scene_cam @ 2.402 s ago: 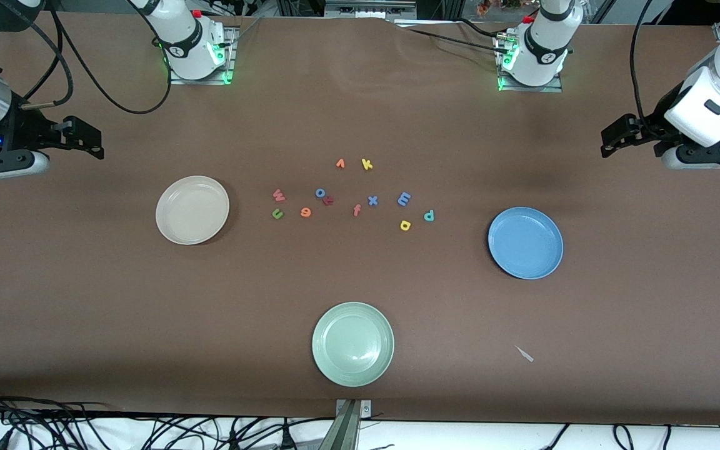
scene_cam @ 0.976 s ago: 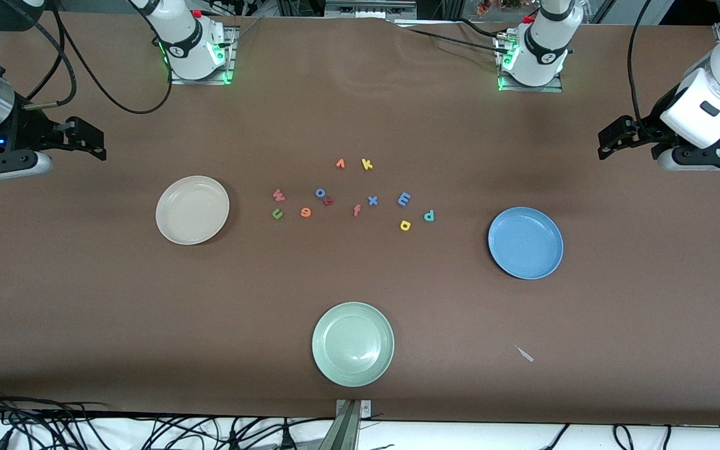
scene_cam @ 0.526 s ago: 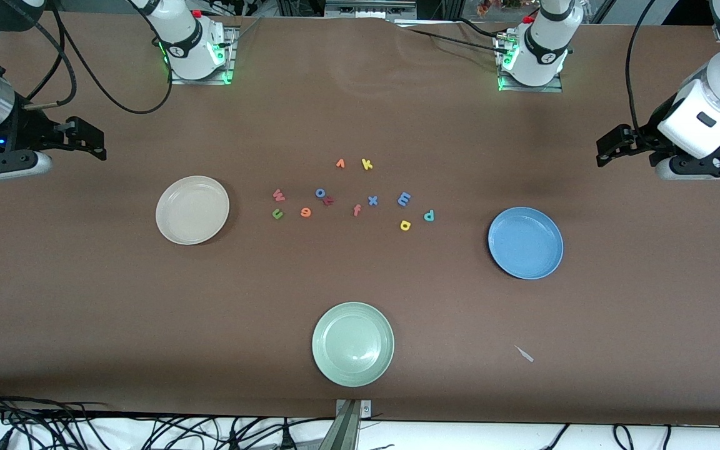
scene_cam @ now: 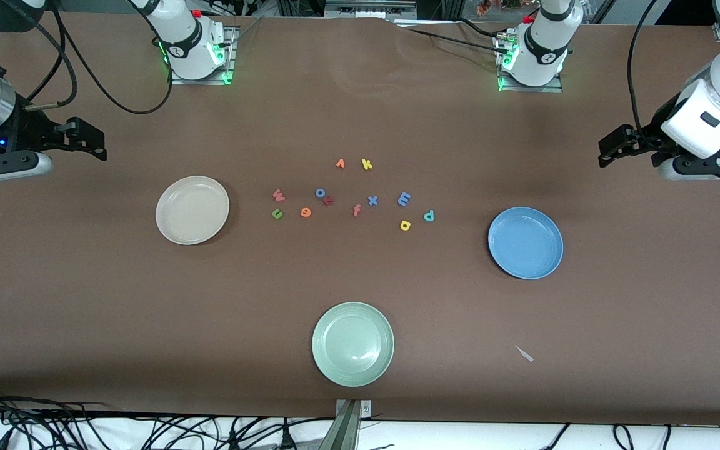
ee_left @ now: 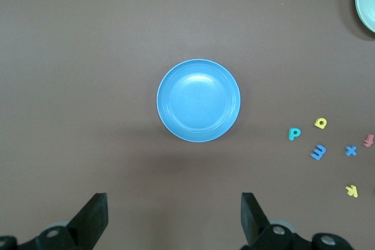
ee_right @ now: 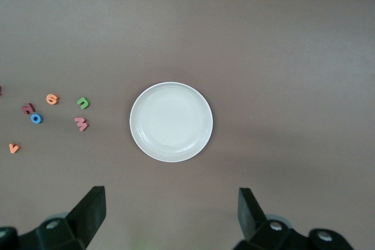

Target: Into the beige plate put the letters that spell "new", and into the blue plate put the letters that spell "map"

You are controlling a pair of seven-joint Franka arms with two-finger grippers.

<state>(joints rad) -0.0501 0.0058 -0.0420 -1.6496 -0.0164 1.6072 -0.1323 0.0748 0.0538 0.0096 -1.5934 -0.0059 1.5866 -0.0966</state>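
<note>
The beige plate lies toward the right arm's end and the blue plate toward the left arm's end; nothing lies in either. Between them lie loose foam letters. Pinkish-red w, green n and orange e are on the beige plate's side. Blue m, yellow a and teal p are on the blue plate's side. My left gripper and right gripper hang open over bare table at their own ends, holding nothing.
Other letters lie among them: blue o, a red letter, pinkish-red f, blue x, orange v, yellow k. A pale green plate sits near the front edge, with a small white scrap beside it.
The left arm's wrist has shifted slightly above its end of the table. The right arm, letters and plates have not moved. Both grippers stay open.
</note>
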